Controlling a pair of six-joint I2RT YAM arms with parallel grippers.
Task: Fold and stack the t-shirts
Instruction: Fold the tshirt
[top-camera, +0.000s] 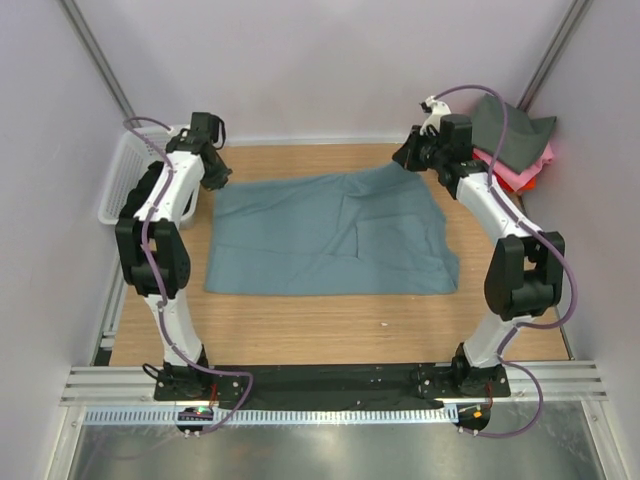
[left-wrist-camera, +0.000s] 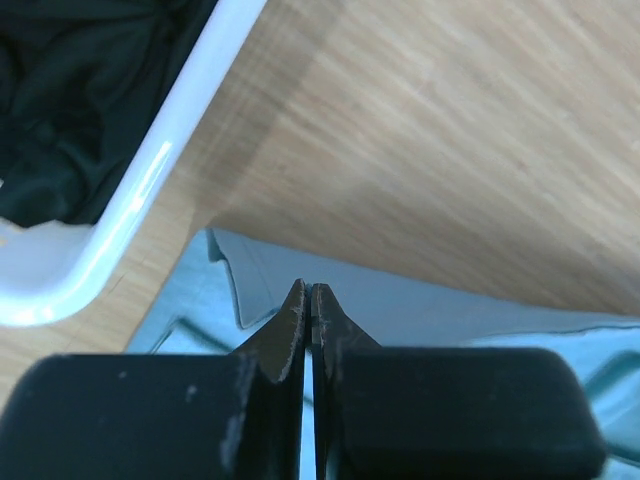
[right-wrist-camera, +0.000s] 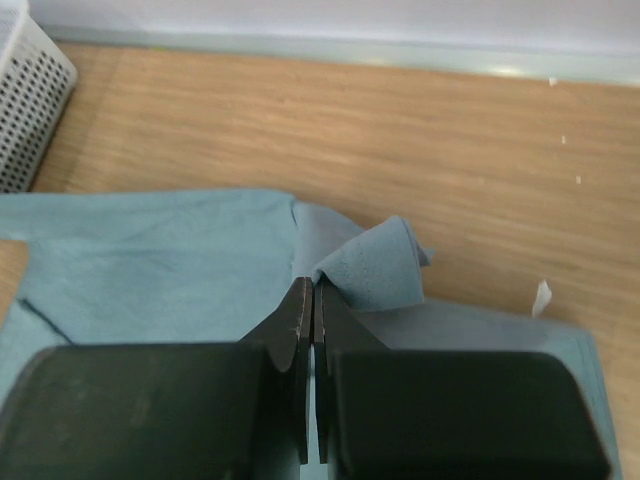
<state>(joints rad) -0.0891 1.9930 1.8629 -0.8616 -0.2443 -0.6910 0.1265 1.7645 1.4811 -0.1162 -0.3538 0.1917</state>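
- Blue shirt (top-camera: 330, 235) lies spread mid-table, partly folded.
- Right gripper (right-wrist-camera: 312, 285) pinches its raised far corner; left gripper (left-wrist-camera: 308, 292) fingers pressed together, hold unclear.
- Grey, pink and red shirts (top-camera: 512, 128) piled far right; basket (left-wrist-camera: 150, 170) holds dark cloth.

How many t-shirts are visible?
5: a blue-grey t-shirt spread on the table, a dark grey t-shirt atop a pink and a red t-shirt far right, a black t-shirt in the basket. More may hide.
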